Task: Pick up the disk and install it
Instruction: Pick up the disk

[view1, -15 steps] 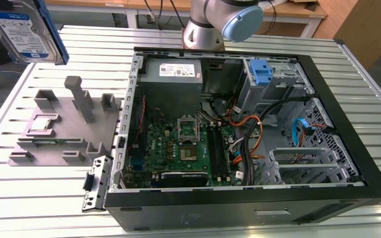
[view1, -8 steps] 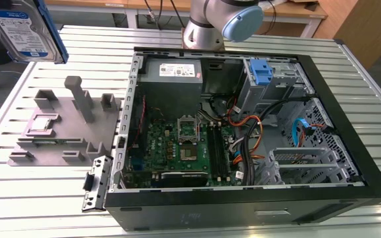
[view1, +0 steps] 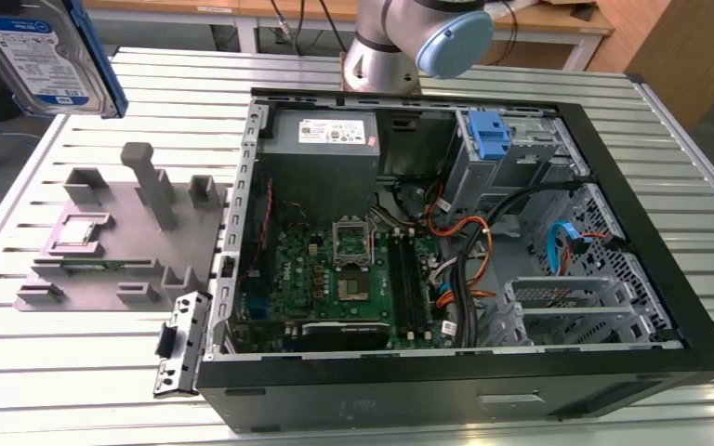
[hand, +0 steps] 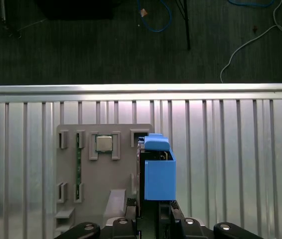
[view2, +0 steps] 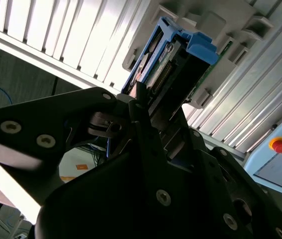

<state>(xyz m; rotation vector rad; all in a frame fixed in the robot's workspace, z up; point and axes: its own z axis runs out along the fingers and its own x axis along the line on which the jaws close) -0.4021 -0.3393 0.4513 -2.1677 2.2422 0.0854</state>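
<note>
The disk (view1: 47,56), a silver drive with a white-and-blue label in a blue carrier, hangs in the air at the exterior view's upper left, above the grey fixture (view1: 122,242). In the second wrist view my gripper (view2: 151,107) is shut on the disk (view2: 173,64), its black fingers clamped on the near end. The first wrist view looks down along the disk (hand: 157,169) edge-on, with the gripper (hand: 153,211) below it and the fixture (hand: 106,174) underneath.
An open computer case (view1: 654,232) lies on the slatted table (view1: 85,372), with a blue bracket (view1: 491,135) in its drive bay. A small square chip (hand: 104,143) sits on the fixture. The arm's base (view1: 413,42) stands behind the case. Cables lie on the floor (hand: 131,40).
</note>
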